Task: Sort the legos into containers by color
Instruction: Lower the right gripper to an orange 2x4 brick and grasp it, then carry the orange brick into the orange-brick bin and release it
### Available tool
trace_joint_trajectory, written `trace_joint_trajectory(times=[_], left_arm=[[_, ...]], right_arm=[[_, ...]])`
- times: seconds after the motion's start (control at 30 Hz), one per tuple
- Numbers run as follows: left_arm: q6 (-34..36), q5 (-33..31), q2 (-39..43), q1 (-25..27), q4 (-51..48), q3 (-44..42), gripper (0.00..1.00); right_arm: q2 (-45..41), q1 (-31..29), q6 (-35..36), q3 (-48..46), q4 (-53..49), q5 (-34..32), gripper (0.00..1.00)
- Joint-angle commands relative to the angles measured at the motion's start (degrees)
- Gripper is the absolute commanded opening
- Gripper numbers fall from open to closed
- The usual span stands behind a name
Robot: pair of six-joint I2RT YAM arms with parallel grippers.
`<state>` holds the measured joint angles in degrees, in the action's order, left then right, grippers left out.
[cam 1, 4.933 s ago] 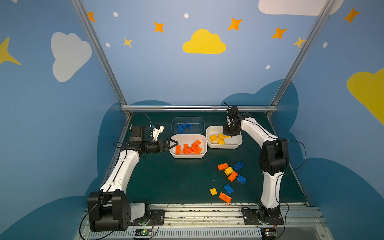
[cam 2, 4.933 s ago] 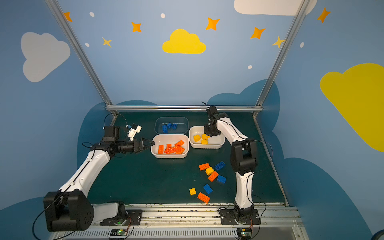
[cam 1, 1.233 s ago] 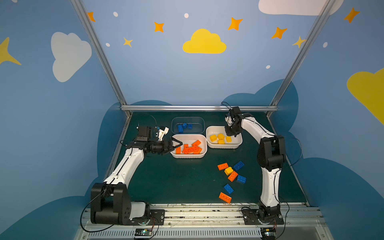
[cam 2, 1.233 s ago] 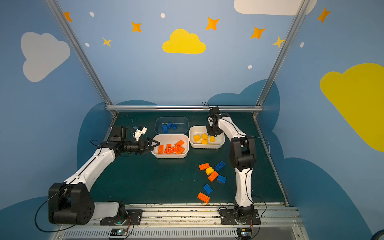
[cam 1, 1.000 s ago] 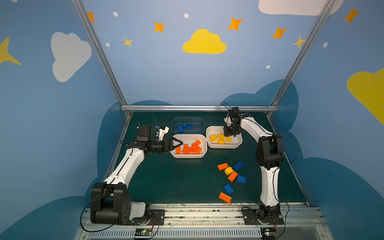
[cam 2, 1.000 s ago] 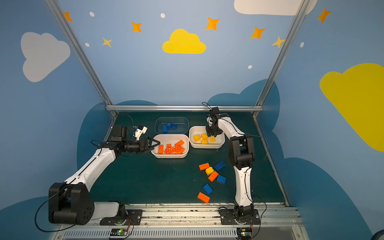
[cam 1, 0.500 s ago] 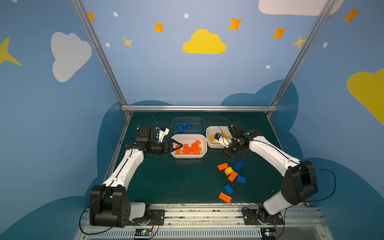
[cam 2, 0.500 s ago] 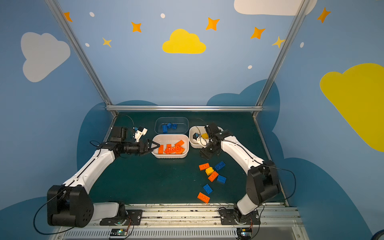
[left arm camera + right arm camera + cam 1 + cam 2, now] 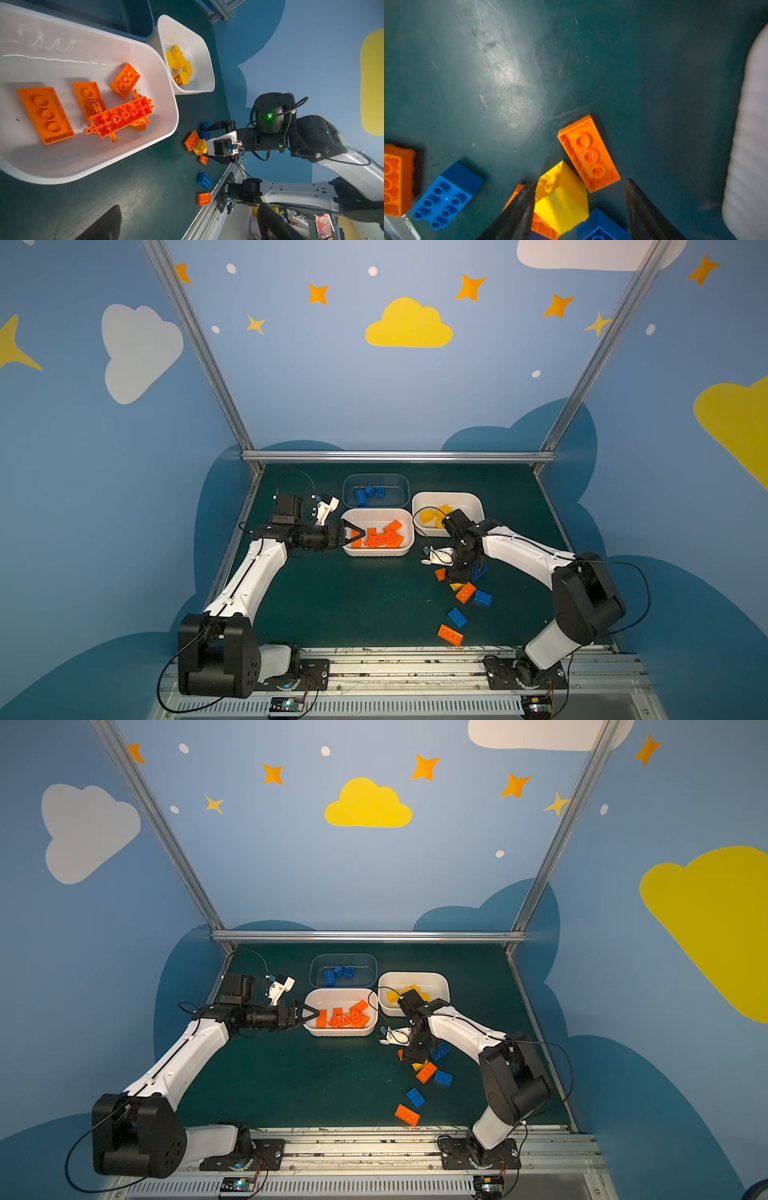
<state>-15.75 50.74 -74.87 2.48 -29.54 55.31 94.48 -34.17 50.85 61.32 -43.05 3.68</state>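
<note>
- Dark green tabletop (image 9: pixel 353 605) carried the unsorted legos, clustered on its right half.
- Target yellow brick (image 9: pixel 560 197) sat tipped in that cluster. It was propped on an orange piece (image 9: pixel 543 227), touching a blue brick (image 9: pixel 600 226), and just beside a long orange brick (image 9: pixel 588 153) lying underside up.
- Over it the right gripper (image 9: pixel 580 182) pointed down, jaws spread part-way, nothing held. The yellow brick lay between the fingers, hard against one with a clear gap to the other.
- That long orange brick's axis ran roughly along the fingers, and its near end poked into the gap. Judged risk: closing pinches both.
- Behind that, the right arm (image 9: pixel 519 549) was folded low, wrist bent down over the pile. Clearly the nearer arm.
- Destination white tub with yellow bricks (image 9: pixel 478 506) stood near, just behind the pile, so I'd expect a short lift and carry.
- Farther off, the left gripper (image 9: pixel 357 533) hung wide open and empty at the rim of the orange tub (image 9: pixel 409 545), well apart from the pile.
</note>
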Motion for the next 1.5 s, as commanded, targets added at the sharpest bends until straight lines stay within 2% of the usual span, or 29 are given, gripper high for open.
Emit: trace_joint_trajectory(times=[0.0, 0.3, 0.53, 0.73, 0.93, 1.1, 1.23, 1.47], left_arm=[[1.5, 0.4, 1.2, -0.4, -1.1, -0.7, 1.00], [1.5, 1.3, 1.6, -0.6, -1.4, -1.2, 1.00], [1.4, 1.6, 3.1, -0.9, -1.8, -2.0, 1.00], [1.0, 2.0, 4.5, -1.0, -2.6, -2.7, 1.00], [0.4, 2.1, 6.5, -1.9, -3.5, -2.7, 1.00], [-0.5, 2.7, 7.4, -2.9, -2.7, -2.9, 1.00], [-0.1, 2.8, 7.4, -4.3, -3.0, -2.2, 1.00], [0.8, 3.8, 7.6, -6.8, -4.0, -1.3, 1.00]], right_arm=[[2.1, -1.0, 2.1, 1.3, 1.7, -0.7, 0.68], [7.7, -1.9, 3.1, 2.6, 5.4, -3.8, 0.62], [11.0, -1.5, 2.5, 4.0, 4.7, -4.3, 0.38], [10.3, -1.2, 0.0, 6.7, 3.5, -3.4, 0.23], [4.3, -1.3, -6.4, 10.5, 2.1, -2.4, 0.21], [3.6, -1.5, -9.8, 18.5, 1.3, 3.3, 0.21], [9.0, -2.3, -11.8, 27.6, 1.2, 7.6, 0.21], [23.6, -4.7, -13.1, 44.7, -0.4, 6.4, 0.21]])
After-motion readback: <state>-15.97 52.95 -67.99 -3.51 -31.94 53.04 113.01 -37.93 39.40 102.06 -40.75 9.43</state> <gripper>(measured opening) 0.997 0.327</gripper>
